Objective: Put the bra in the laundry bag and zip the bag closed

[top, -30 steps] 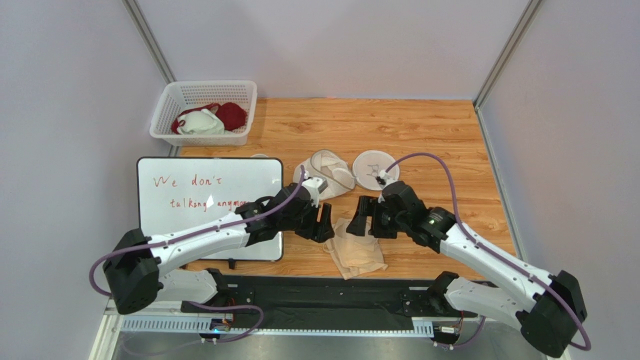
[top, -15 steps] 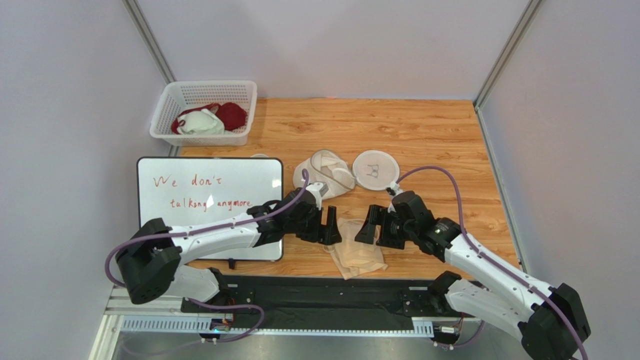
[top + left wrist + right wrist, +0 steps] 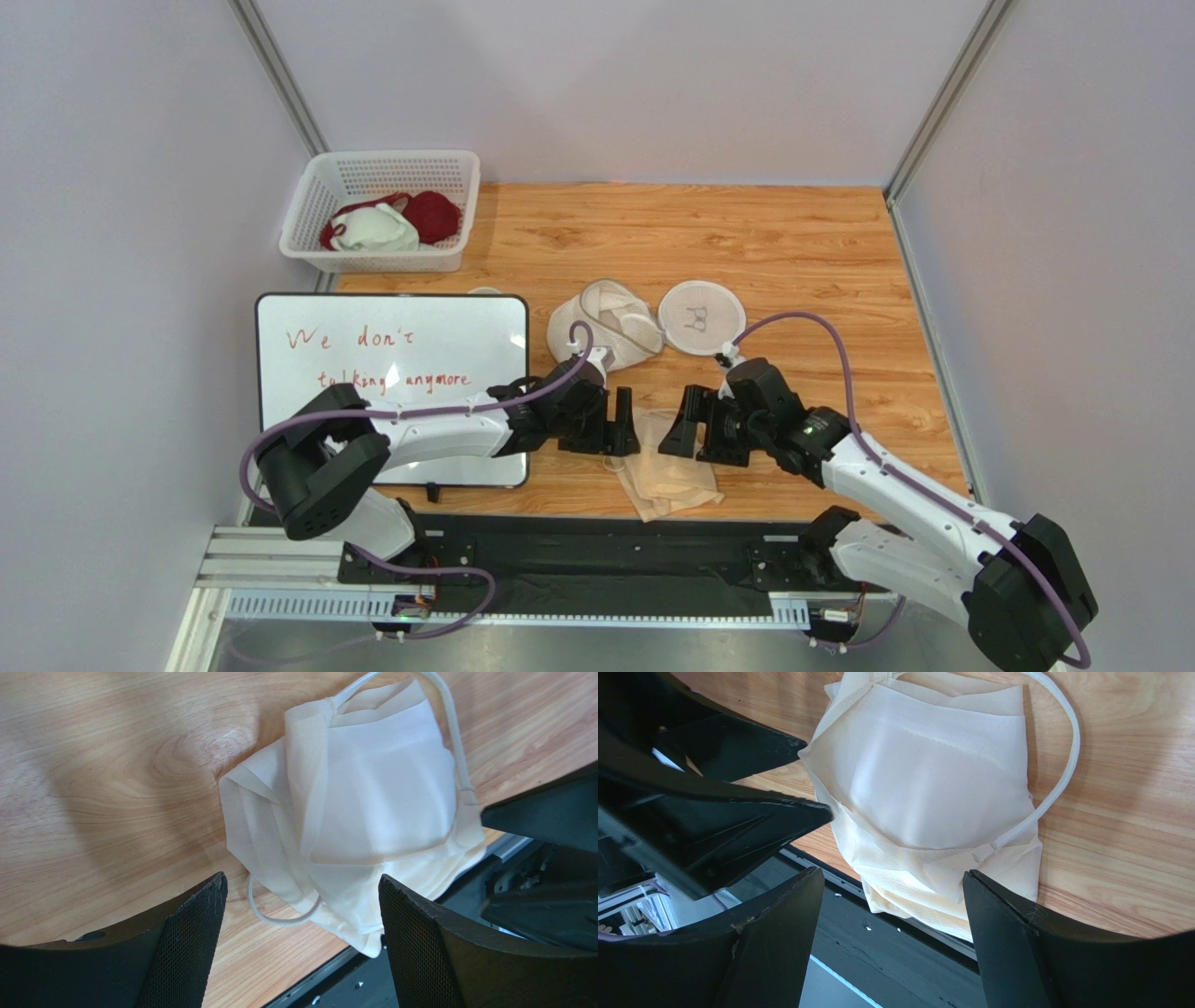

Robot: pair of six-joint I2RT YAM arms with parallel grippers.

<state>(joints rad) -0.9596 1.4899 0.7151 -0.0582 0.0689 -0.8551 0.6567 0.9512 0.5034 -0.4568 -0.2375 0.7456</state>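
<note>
From above, the folded beige bra (image 3: 666, 473) lies on the wooden table (image 3: 786, 252) at 6 o'clock from the opened mesh laundry bag (image 3: 617, 325), the left gripper (image 3: 619, 424) and right gripper (image 3: 683, 422) both spread wide over it, and each wrist view shows it framed between parted fingers (image 3: 186, 941)

This is a robotics lab test cell, not a home. Plain pale grey panel walls (image 3: 126, 210) box in three sides, joined by bare metal posts (image 3: 277, 77). A wood-grain desk (image 3: 786, 238) fills the booth. Two robot arms, left (image 3: 421, 434) and right (image 3: 898, 483), are bolted to a black base plate (image 3: 589, 560) at the near edge and trail purple cables (image 3: 828, 329). A whiteboard (image 3: 379, 350) with red handwriting lies at the left.
</note>
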